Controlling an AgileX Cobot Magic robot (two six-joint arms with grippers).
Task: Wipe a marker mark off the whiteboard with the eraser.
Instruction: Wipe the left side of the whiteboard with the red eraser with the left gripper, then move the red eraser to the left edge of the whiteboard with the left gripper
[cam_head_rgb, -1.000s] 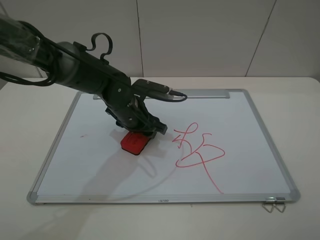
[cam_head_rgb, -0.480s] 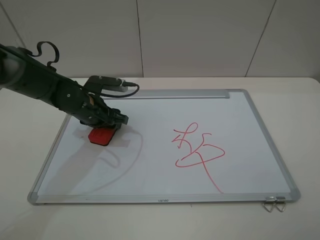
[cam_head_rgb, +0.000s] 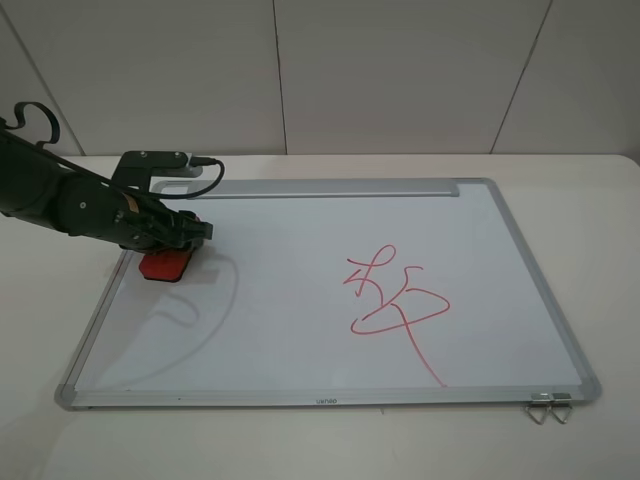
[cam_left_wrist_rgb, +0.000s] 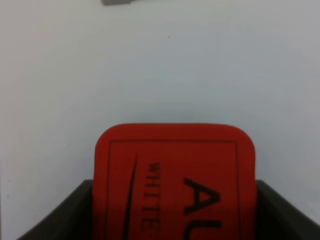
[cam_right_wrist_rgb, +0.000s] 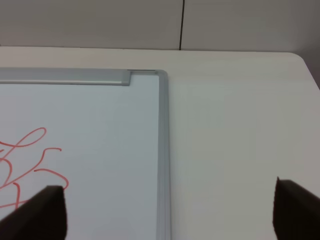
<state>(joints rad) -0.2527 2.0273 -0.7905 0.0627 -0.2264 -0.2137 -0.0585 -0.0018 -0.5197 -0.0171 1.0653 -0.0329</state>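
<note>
1. The small red rectangular block eraser has slid left from mid-board over the last 1 second. It now covers the spot where a faint small red mark showed. That mark is hidden, so the wipe looks underway but unconfirmed.
2. The eraser lies flat, dark lettering up, just beside the left frame of the large white aluminium-framed whiteboard.
3. The left fingers clamp the eraser's 2 sides.
4. The larger looping red scribble, right of centre, remains untouched.
5. The right fingers are spread wide and empty, held high, well short of the board's far right corner.
</note>
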